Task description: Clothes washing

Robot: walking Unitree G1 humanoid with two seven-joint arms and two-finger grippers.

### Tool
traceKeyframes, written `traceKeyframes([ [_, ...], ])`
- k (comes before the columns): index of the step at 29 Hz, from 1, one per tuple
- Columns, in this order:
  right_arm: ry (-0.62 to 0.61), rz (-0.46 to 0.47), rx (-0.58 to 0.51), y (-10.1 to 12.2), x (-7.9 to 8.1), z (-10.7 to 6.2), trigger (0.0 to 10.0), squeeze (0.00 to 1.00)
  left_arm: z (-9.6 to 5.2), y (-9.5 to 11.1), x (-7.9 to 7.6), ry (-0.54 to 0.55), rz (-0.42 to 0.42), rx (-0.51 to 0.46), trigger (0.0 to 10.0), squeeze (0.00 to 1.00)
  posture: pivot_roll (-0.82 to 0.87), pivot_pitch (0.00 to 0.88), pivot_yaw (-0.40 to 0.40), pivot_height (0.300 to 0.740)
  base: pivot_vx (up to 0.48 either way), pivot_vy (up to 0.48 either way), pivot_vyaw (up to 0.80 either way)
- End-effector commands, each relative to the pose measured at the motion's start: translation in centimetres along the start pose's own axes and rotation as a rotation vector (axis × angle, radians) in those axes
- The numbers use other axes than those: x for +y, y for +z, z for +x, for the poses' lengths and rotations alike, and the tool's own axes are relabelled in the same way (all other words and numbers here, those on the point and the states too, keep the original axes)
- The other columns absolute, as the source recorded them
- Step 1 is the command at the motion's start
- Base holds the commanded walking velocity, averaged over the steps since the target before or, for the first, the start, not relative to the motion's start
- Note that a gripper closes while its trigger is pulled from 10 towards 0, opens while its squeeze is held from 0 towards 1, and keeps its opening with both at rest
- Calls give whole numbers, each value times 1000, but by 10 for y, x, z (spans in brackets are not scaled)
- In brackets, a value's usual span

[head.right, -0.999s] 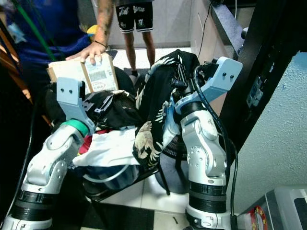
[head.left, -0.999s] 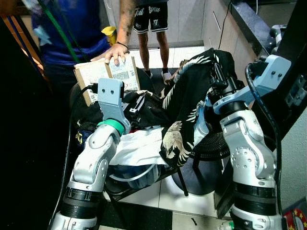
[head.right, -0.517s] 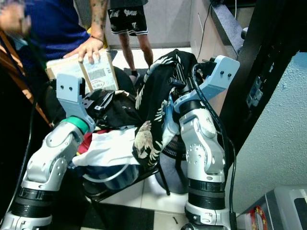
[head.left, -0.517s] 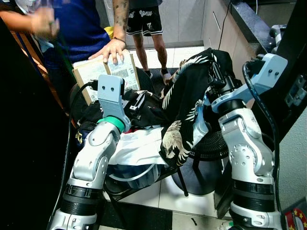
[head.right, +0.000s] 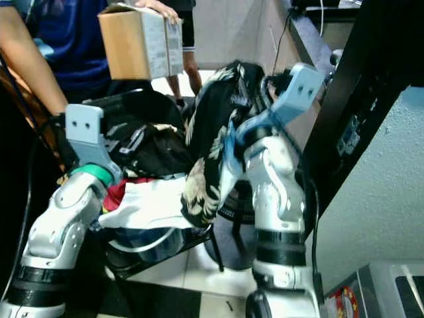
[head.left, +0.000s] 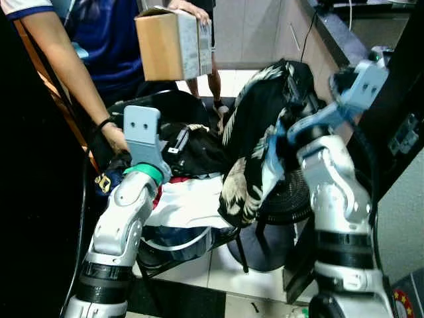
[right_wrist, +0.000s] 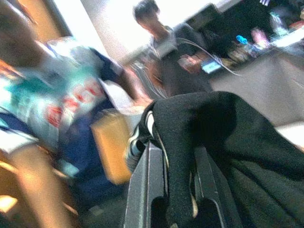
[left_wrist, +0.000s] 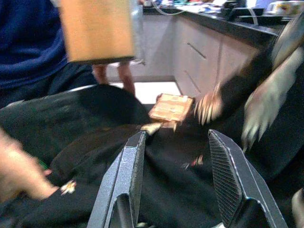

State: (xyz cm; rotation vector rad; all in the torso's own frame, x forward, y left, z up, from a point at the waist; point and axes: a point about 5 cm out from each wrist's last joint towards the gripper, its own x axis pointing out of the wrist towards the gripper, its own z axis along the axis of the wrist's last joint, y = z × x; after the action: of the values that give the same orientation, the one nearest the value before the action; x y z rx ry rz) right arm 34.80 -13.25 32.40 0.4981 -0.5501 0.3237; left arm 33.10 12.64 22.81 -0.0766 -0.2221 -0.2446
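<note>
- The right gripper [right_wrist: 171,190] is pinching a fold of the black leaf-print shirt [head.left: 255,159] between nearly closed fingers, and the rest is hanging below them.
- The left gripper [left_wrist: 173,183] is holding its fingers spread wide with nothing between them, above dark clothes [left_wrist: 95,142] heaped on a chair [head.left: 173,246].
- A person's hand [head.left: 187,8] is lifting a cardboard box [head.left: 173,43], blurred, beyond the left fingers.
- Another hand [head.left: 116,138], apparently, is resting on the pile beside them.
</note>
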Motion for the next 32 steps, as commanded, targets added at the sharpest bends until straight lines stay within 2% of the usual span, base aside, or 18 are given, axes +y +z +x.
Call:
traceKeyframes([
  [1,328,251,-53,20,49,2,10000,0,-3,2,4,21,-1,-6,10000,0,89,21,65,740,0,0,0],
  [2,582,454,-75,31,79,-8,10000,0,-3,2,4,24,-8,-8,10000,0,89,21,65,740,0,0,0],
  [3,745,581,-93,39,96,-18,10000,0,-2,1,4,25,-11,-8,10000,0,92,19,70,740,0,0,0],
  [4,794,625,-91,40,102,-22,10000,0,-2,2,2,17,-15,-9,10000,0,88,18,74,740,0,0,0],
  [8,780,621,-85,38,101,-21,10000,0,-1,2,1,12,-17,-10,10000,0,88,18,74,740,0,0,0],
  [9,760,580,-57,32,100,-19,10000,0,-1,3,0,7,-16,-11,10000,0,86,16,78,740,0,0,0],
  [11,761,568,-32,27,100,-19,10000,0,-1,3,0,5,-15,-10,10000,0,86,16,78,740,0,0,0],
  [15,754,600,-5,19,93,-22,10000,0,0,4,2,5,-9,-10,10000,0,86,16,78,740,0,0,0],
  [19,739,635,-1,22,84,-24,10000,0,-1,4,3,8,-8,-8,10000,0,91,15,85,740,0,0,0],
  [26,703,634,-29,27,74,-21,10000,0,-1,4,2,10,-9,-10,10000,0,97,14,80,740,0,0,0],
  [27,667,613,-53,29,70,-18,10000,0,-1,5,2,11,-7,-11,10000,0,97,14,80,740,0,0,0],
  [28,380,482,-136,35,46,1,10000,0,-1,6,4,18,-6,-16,10000,0,101,15,78,740,0,0,0],
  [29,380,482,-136,35,46,1,10000,0,-1,6,4,18,-6,-16,10000,0,101,15,78,740,0,0,0],
  [30,157,287,-270,52,21,10,10000,0,-2,6,5,24,-6,-19,10000,0,99,14,77,740,0,0,0],
  [31,27,152,-372,67,7,12,10000,0,-2,6,6,28,-6,-20,10000,0,99,14,77,740,0,0,0],
  [32,-45,89,-442,79,-2,12,10000,0,-2,6,7,30,-7,-21,10000,0,99,14,77,740,0,0,0],
])
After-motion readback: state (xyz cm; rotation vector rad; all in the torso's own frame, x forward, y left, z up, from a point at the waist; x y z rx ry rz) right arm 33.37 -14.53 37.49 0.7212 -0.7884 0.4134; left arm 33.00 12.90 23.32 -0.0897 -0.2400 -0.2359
